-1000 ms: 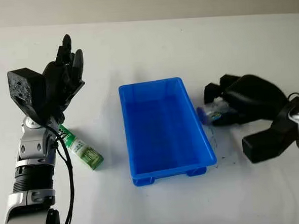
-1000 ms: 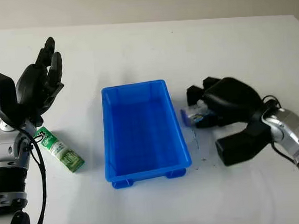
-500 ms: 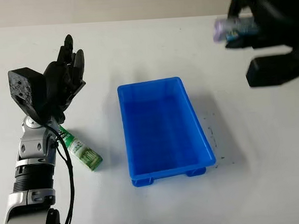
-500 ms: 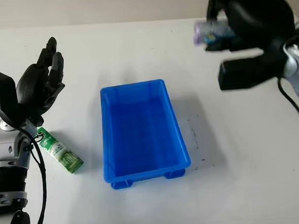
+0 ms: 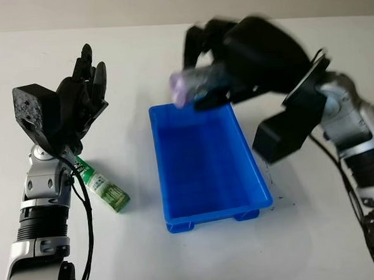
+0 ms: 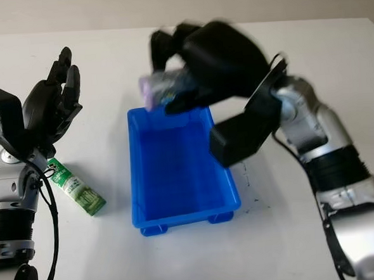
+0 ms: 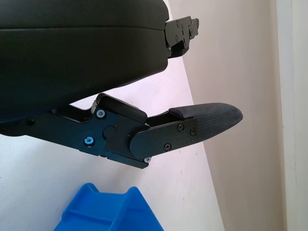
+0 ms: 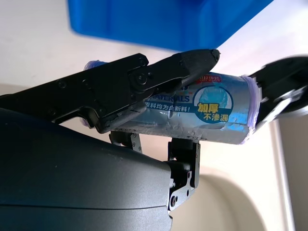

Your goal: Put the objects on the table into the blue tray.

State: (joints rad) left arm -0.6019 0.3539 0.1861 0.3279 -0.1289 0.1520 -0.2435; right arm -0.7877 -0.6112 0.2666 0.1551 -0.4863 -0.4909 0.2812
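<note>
Overhead, from the left eye view, the right hand (image 5: 233, 61) hangs above the far end of the blue tray (image 5: 204, 161), its fingers closed round a small cylindrical pack (image 5: 193, 85) with a pale purple end. The pack lies on its side, its long axis running roughly across the tray's short far rim, and it sits just over that rim, not yet over the tray's middle; the coming release likely turns on carrying it a little nearer before the fingers let go. A green packet (image 5: 101, 186) lies on the table off the tray's left side, just beside the left arm. The left hand (image 5: 76, 99) is raised above the table's left part, open and holding nothing; it is clearly the nearer hand to that packet.

From the right eye view, the same layout holds, with the tray's floor bare.

Close in, the left wrist view shows one black finger (image 7: 192, 125) of that hand extended over the table with nothing in it, and a corner of the tray below.

Likewise, the right wrist view adds what the head views blur: the pack's blue-and-white printed label, and fingers (image 8: 159, 77) pressed along its length.
</note>
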